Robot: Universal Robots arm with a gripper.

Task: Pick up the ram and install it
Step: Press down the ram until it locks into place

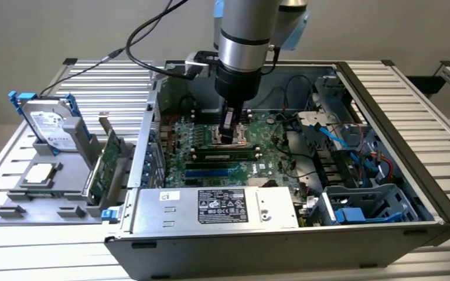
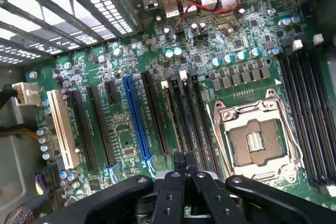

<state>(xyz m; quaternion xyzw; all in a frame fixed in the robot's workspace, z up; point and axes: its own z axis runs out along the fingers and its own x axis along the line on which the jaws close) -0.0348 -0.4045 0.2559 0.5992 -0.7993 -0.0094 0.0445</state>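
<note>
The ram (image 1: 225, 156) is a long, narrow green stick with dark chips. It stands on edge in a memory slot of the motherboard (image 1: 209, 132), beside the CPU socket (image 2: 254, 142). In the wrist view the ram (image 2: 172, 121) shows as a thin brownish edge between black slots. My gripper (image 1: 229, 136) reaches down into the open computer case (image 1: 412, 175), just above the slots. Its black fingertips (image 2: 178, 163) are pressed together over the near end of the ram's slot. My gripper (image 2: 186, 165) is shut, with nothing visible between its fingers.
A grey fixture (image 1: 45, 202) stands at the exterior view's left. It holds a silver hard drive with blue rails (image 1: 49, 126) and a broad green expansion card (image 1: 104, 161). The power supply (image 1: 217, 208), a blue drive cage (image 1: 365, 205) and loose cables (image 1: 327, 129) crowd the case.
</note>
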